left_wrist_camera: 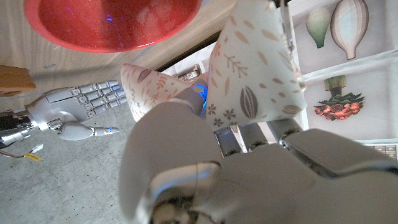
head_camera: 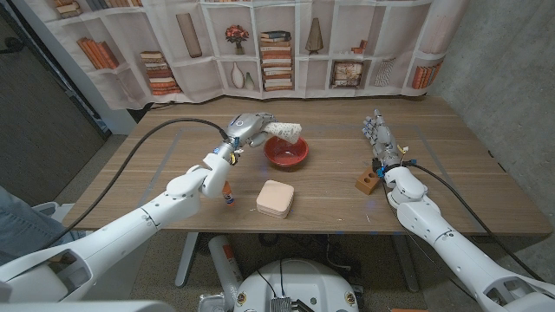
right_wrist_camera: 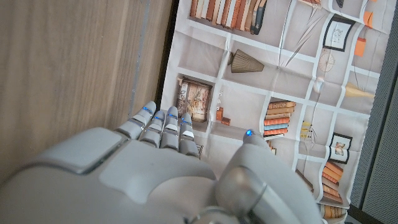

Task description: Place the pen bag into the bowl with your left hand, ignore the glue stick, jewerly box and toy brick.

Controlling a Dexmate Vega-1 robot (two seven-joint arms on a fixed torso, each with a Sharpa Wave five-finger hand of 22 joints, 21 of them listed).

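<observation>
**Pen bag held above the red bowl in the left hand's fingers**

The left hand (head_camera: 245,127) grips the pen bag (head_camera: 285,131), a cream pouch printed with small leaves and seeds. In the head view the bag juts out past the fingertips toward the robot's right, lifted clear of the table, and it hangs over the far rim of the red bowl (head_camera: 287,153), not touching it. From the left wrist view the pen bag (left_wrist_camera: 252,68) rises out of the closed fingers (left_wrist_camera: 186,99), folded so that two fabric lobes show, with the bowl (left_wrist_camera: 106,25) just beyond them.

The right hand (head_camera: 379,137) stands well apart from the bag, to the right of the bowl. It holds nothing; its fingers (right_wrist_camera: 163,121) reach straight and lie side by side, the thumb apart from them. The same hand (left_wrist_camera: 78,106) is visible from the left wrist camera, fingers extended.

Near the right wrist sits the brown toy brick (head_camera: 368,182). Beside the left forearm stands the glue stick (head_camera: 228,195), and just beyond it the pale pink jewelry box (head_camera: 274,198), both on the wooden table (head_camera: 329,208).

Behind the table hangs a curtain printed with bookshelves (head_camera: 277,43), showing books, vases and a bunch of flowers. A grey concrete wall (head_camera: 512,78) stands on the robot's right.
</observation>
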